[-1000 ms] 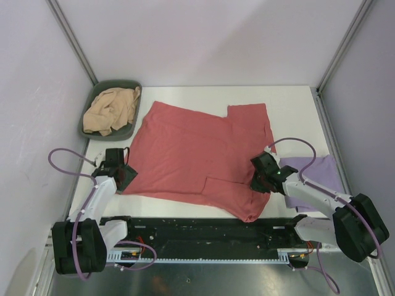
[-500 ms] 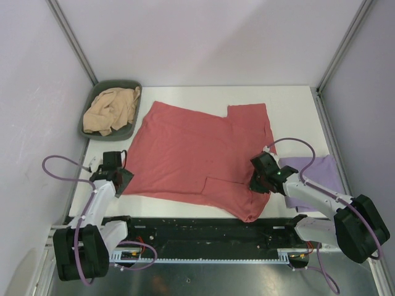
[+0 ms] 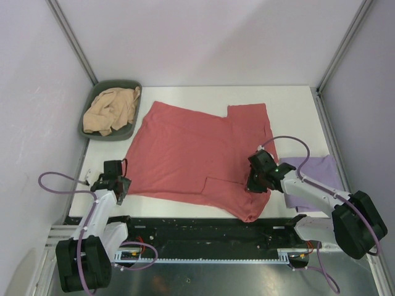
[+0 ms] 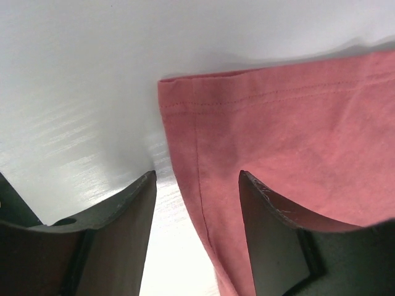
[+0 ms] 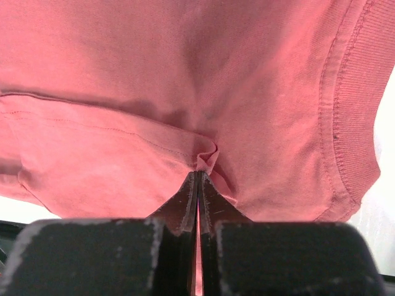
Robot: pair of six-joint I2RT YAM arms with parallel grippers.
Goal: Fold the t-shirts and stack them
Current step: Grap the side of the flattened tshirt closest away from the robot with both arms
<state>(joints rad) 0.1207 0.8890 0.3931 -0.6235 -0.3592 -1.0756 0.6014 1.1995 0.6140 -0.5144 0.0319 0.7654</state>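
The right jaws pinch together on a pucker of the soft salmon-red t-shirt (image 5: 185, 74), beside its ribbed edge band. The left jaws stand apart astride its stitched hem corner. Only the top view shows three tees on the white surface (image 3: 296, 105): a lavender t-shirt (image 3: 324, 169) right of it, and a tan-beige t-shirt (image 3: 111, 111) crumpled in an oval bin (image 3: 117, 82) beyond its far-left corner.

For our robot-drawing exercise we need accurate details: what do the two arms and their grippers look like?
Both arms share one build: bulky black joint housings, a white link between them on the left arm and the right arm, and a looping purple cable along each. The left gripper and right gripper have dark, flat, wedge-shaped fingers with lightly scuffed edges.
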